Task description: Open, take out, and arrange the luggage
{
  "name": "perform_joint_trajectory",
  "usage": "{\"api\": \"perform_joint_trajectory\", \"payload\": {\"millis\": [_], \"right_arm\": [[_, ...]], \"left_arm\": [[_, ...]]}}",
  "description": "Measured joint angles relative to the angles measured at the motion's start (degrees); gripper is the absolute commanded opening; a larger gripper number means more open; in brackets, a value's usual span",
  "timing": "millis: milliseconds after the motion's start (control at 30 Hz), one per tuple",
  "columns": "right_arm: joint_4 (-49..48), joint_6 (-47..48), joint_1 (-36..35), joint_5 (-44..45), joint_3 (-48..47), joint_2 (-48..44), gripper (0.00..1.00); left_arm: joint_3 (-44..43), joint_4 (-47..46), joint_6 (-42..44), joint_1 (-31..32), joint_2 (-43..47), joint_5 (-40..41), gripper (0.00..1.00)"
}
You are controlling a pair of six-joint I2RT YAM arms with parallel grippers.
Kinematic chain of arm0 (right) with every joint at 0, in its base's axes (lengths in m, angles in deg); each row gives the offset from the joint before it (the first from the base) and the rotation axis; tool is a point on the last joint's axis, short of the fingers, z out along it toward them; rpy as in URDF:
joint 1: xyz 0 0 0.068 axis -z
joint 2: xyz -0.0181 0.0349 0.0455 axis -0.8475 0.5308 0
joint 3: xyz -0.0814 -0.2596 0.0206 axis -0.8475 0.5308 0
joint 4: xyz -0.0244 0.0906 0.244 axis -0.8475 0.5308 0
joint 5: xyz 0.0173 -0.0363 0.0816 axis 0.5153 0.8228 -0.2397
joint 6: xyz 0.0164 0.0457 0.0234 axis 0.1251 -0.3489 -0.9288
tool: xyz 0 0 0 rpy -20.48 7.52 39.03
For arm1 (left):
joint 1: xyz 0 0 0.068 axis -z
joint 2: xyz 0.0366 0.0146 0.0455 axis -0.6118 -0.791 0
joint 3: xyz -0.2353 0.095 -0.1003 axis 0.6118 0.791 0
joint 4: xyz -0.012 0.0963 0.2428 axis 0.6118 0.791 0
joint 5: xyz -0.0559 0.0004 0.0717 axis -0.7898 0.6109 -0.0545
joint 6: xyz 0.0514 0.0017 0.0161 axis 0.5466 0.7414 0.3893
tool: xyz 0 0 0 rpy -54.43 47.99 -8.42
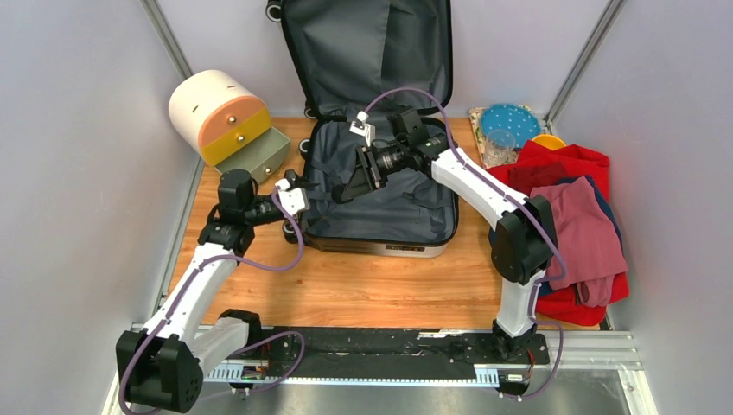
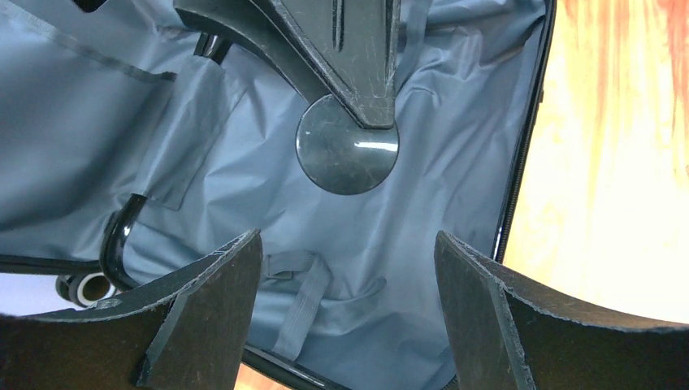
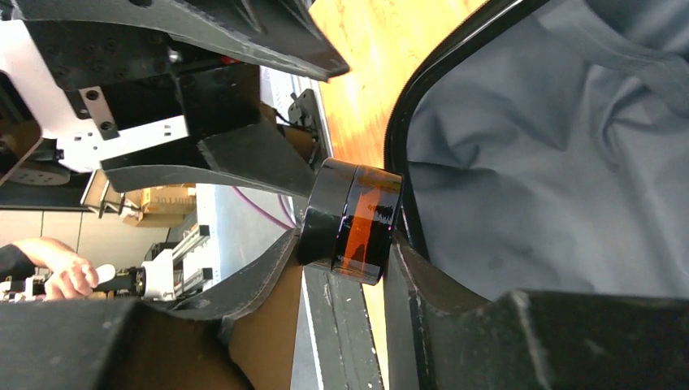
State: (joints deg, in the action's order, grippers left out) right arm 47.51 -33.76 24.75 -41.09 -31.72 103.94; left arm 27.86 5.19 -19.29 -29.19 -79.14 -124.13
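One luggage case (image 1: 406, 216) is lying open at the back middle of the wooden table (image 1: 363, 285). Its lid is standing up against the rear wall, grey lining is showing in both halves, and black wheels are poking out along its left side. Over the lower half, the right gripper (image 1: 341, 194) is pinching a single small amber jar (image 3: 370, 223) with a black cap. The left gripper (image 2: 348, 240) is hovering at the case's left edge, jaws spread wide and gripping nothing. One cream round box (image 1: 216, 117) with three drawers is sitting to the left. To the right are one heap of clothes (image 1: 579, 216), one blue plate (image 1: 510, 121) and one clear cup (image 1: 499, 145).
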Motion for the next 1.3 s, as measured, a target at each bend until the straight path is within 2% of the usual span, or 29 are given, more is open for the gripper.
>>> {"api": "perform_joint_trajectory", "payload": {"millis": [233, 833, 933, 967, 1033, 1067, 1133, 1167, 1200, 1233, 1267, 1300], "right_arm": [[-0.5, -0.2, -1.6, -2.2, 0.3, 0.0, 0.03], [-2.4, -1.1, -2.7, -5.6, 0.5, 0.0, 0.03], [-2.4, -1.1, -2.8, -5.6, 0.5, 0.0, 0.03], [-2.4, -1.1, -2.8, -5.6, 0.5, 0.0, 0.03], [-2.4, -1.1, -2.9, -5.6, 0.6, 0.0, 0.03], [-2.5, -1.1, -2.9, -5.7, 0.6, 0.0, 0.03], [-2.7, -1.3, -2.9, -5.7, 0.7, 0.0, 0.12], [-2.9, -1.4, -2.9, -5.8, 0.7, 0.0, 0.20], [-3.0, -1.4, -2.9, -5.8, 0.7, 0.0, 0.43], [-3.0, -1.5, -2.9, -5.7, 0.7, 0.0, 0.55], [-3.0, -1.5, -2.9, -5.7, 0.7, 0.0, 0.65], [-3.1, -1.8, -2.9, -5.5, 0.7, 0.0, 0.76]], "left_arm": [[0.9, -0.5, 3.1, 2.4, 0.0, 2.3, 0.82], [3.2, -9.4, -0.1, 7.5, 0.0, 3.0, 0.73], [3.2, -10.5, -0.6, 8.1, 0.0, 3.0, 0.68], [3.2, -10.7, -0.7, 8.3, 0.0, 3.0, 0.62], [3.2, -11.0, -0.9, 8.6, 0.0, 3.0, 0.56], [3.2, -11.1, -1.0, 8.7, 0.0, 2.8, 0.49], [3.3, -11.0, -1.0, 8.7, 0.0, 2.7, 0.43], [3.3, -11.0, -0.9, 8.7, 0.0, 2.7, 0.37], [3.3, -11.0, -0.8, 8.7, 0.0, 2.7, 0.33], [3.3, -11.0, -0.9, 8.7, 0.0, 2.8, 0.26], [3.3, -11.0, -1.1, 8.7, 0.0, 2.8, 0.09], [3.3, -11.0, -1.3, 8.7, 0.0, 3.1, 0.06]]}}
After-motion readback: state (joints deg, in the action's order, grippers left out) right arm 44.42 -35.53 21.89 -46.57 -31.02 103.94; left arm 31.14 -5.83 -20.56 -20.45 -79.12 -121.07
